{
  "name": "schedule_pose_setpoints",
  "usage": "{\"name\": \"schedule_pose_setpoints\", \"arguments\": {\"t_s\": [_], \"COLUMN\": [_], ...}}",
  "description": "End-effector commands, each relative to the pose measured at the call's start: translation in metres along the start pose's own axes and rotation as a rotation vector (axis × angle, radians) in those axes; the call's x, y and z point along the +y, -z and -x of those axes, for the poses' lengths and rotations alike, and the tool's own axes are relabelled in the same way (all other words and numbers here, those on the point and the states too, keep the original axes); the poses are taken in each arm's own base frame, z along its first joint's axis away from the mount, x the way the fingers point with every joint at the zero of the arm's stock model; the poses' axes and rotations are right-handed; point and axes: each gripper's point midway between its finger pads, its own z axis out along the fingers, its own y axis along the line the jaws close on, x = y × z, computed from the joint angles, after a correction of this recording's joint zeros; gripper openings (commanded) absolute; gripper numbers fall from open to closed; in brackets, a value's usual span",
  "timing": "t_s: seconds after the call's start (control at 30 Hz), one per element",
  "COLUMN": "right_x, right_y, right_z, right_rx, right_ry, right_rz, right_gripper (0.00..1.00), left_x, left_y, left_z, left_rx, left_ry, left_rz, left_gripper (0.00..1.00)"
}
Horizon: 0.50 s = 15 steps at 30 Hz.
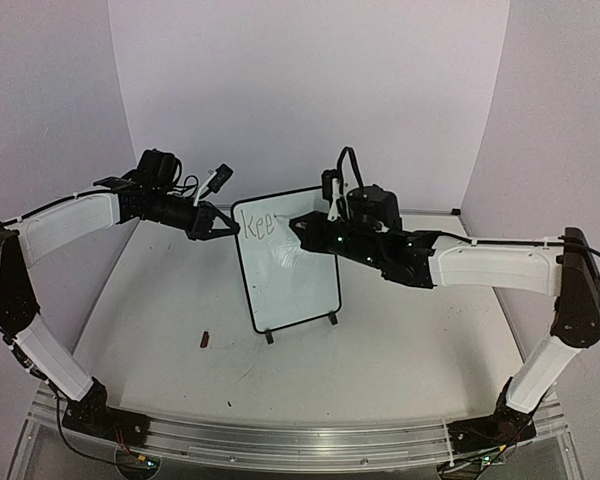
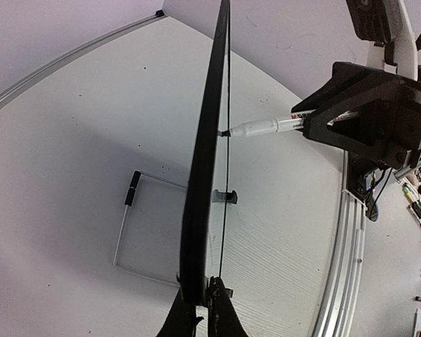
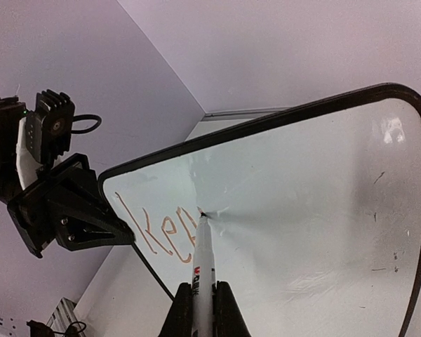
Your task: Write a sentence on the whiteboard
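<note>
The whiteboard (image 1: 295,275) stands upright on two black feet at the table's middle. My left gripper (image 1: 223,226) is shut on its upper left edge; in the left wrist view the board (image 2: 205,175) shows edge-on between the fingers. My right gripper (image 1: 302,225) is shut on a white marker (image 3: 203,270). The marker's tip touches the board (image 3: 302,210) just right of the letters "Kee" (image 3: 161,232). The sentence (image 1: 256,224) is only these letters, near the board's top left. The marker also shows in the left wrist view (image 2: 259,127), its tip on the board face.
A small dark red cap (image 1: 205,339) lies on the table left of the board's feet. A wire stand (image 2: 137,232) shows behind the board. Metal rails (image 1: 280,440) run along the near edge. Walls close the back and sides.
</note>
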Motion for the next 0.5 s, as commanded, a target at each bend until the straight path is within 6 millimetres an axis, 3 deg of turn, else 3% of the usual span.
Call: {"name": "schedule_pose_setpoints", "arguments": {"t_s": [0.0, 0.27, 0.47], "right_x": [-0.020, -0.032, 0.002], "right_y": [0.003, 0.008, 0.021], "right_z": [-0.020, -0.044, -0.018], "right_rx": [0.040, 0.098, 0.051], "right_ry": [-0.023, -0.061, -0.031], "right_rz": [-0.057, -0.063, 0.069], "right_gripper": [0.00, 0.00, 0.00], "left_x": [-0.002, -0.002, -0.001], "left_y": [0.005, 0.004, 0.003], "left_z": [-0.002, -0.003, -0.003], "left_rx": [0.013, 0.016, 0.018], "left_ry": [-0.051, -0.050, -0.048], "left_rz": [0.038, 0.038, 0.039], "left_gripper": [0.00, 0.00, 0.00]}}
